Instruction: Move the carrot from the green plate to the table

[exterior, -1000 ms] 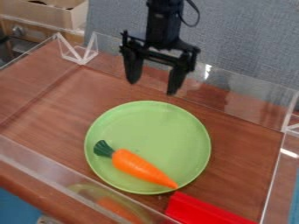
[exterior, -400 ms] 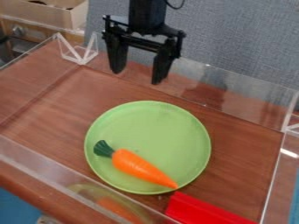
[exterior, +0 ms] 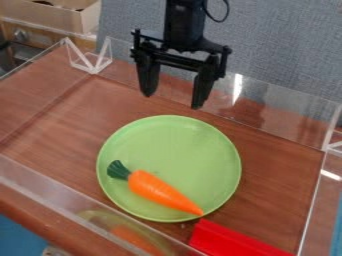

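The carrot (exterior: pixel 155 187), orange with a dark green leafy top, lies on the front left part of the round green plate (exterior: pixel 201 145), its tip pointing to the front right. The plate rests on the reddish-brown table (exterior: pixel 67 110). My black gripper (exterior: pixel 175 93) hangs above the table just behind the plate's far rim, pointing down. Its two fingers stand wide apart with nothing between them, well clear of the carrot.
Low clear acrylic walls (exterior: pixel 287 105) border the tabletop on all sides. A flat red block (exterior: pixel 241 241) lies at the front right, beside the plate. Cardboard boxes (exterior: pixel 60 15) sit beyond the back left corner.
The gripper swung left and up between the earliest frames, then came back right and lower toward the plate's far rim. It stayed open. Carrot and plate have not moved.
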Robot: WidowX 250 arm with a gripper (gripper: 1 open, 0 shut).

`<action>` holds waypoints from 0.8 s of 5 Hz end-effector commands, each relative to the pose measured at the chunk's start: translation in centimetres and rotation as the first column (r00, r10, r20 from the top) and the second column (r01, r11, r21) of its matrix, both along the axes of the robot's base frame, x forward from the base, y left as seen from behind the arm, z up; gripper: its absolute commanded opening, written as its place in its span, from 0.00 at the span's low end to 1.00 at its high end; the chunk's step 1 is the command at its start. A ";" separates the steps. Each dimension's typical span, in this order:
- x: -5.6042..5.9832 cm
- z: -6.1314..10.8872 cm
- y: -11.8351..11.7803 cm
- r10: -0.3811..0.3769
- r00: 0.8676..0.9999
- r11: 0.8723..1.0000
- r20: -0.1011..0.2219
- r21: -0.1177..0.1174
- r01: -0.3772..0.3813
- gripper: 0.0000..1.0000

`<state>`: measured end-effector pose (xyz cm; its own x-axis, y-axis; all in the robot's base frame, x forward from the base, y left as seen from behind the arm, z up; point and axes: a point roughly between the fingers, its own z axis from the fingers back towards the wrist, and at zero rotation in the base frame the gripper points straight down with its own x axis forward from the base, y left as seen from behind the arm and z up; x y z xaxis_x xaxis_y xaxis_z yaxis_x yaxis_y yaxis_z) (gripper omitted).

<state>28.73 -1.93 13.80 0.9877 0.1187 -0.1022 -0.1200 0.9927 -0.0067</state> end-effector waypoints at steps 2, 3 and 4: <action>0.1 0.9 2.8 -0.126 0.988 0.992 0.094 0.020 0.124 1.00; 0.8 0.6 2.3 -0.140 0.983 0.990 0.114 0.021 0.139 1.00; 1.0 0.2 1.5 -0.159 0.980 0.987 0.121 0.022 0.157 1.00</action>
<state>29.48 -0.38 12.47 0.9987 -0.0372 -0.0338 0.0373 0.9993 0.0007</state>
